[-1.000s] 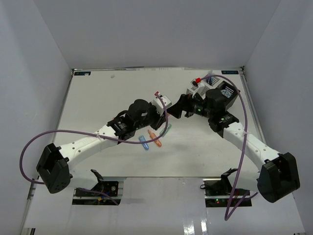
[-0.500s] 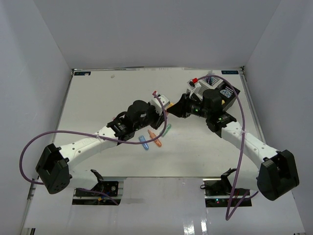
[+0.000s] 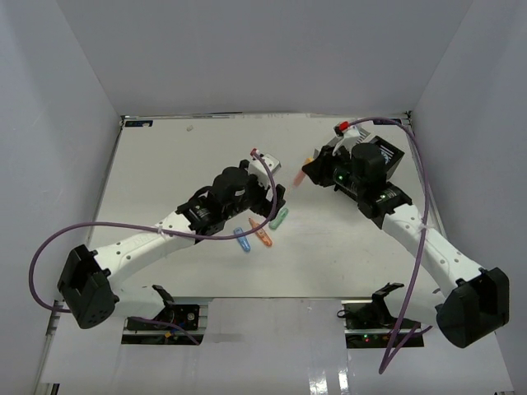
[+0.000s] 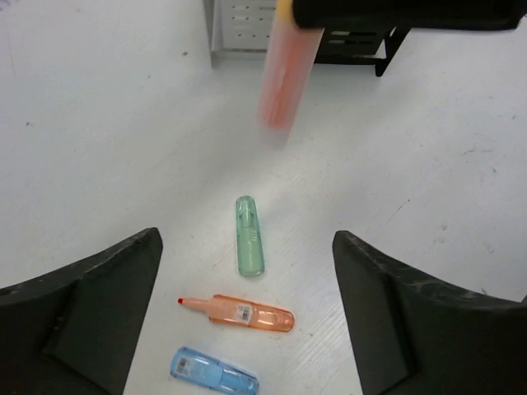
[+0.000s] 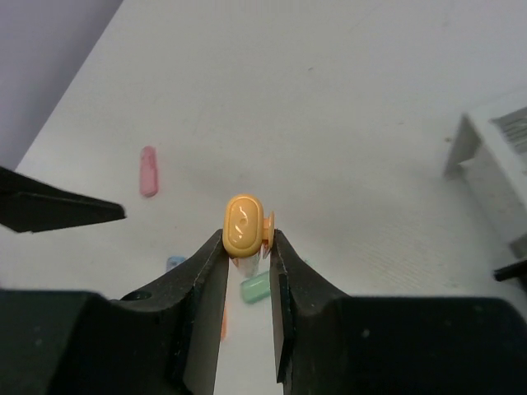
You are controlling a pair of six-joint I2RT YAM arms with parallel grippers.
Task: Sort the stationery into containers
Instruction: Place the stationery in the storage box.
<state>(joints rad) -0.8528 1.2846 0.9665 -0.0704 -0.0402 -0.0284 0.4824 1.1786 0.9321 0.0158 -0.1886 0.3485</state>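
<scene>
Aloft, right fingers (image 5: pixel 206 288) tight on orange-capped marker (image 5: pixel 244 224); left fingers (image 4: pixel 99 296) above green marker (image 4: pixel 249 234), wide, empty

A white table (image 3: pixel 165 173) sits enclosed by plain pale grey walls (image 3: pixel 263 49) under even light.

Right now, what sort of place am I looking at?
Probably a robotics lab test cell: a white table boxed in by plain walls, two bolted arms, and the right gripper holding an orange marker.

The held marker (image 4: pixel 282 78) was blurred before the white container (image 4: pixel 239 37), itself cut off at the top edge; the black container (image 4: pixel 356 45) beside it was mostly hidden.
</scene>
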